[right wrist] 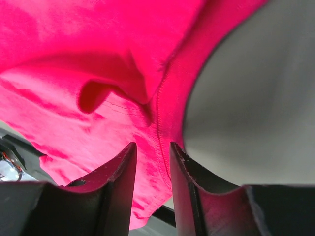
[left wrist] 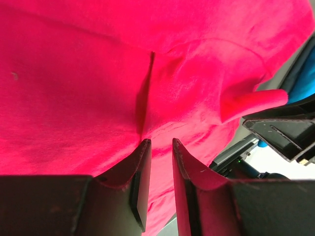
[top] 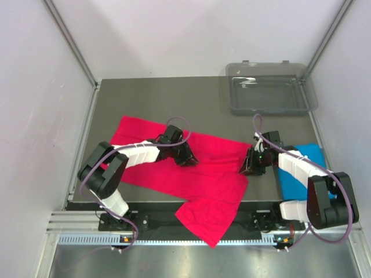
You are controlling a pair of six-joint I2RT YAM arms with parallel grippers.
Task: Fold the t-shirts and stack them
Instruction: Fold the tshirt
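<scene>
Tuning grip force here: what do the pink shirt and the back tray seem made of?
The pink t-shirt looks like soft matte knit cloth, probably cotton jersey: it creases, drapes over the table edge and shows a stitched hem. The tray looks like clear grey glossy hard plastic: the table shows through it.

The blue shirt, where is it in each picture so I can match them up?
Top external: the blue shirt lies at the right, near the front.
Left wrist: only a blue sliver at the right edge.
Right wrist: not in it.
Shared landmark: the pink shirt, seen in all three views.
</scene>
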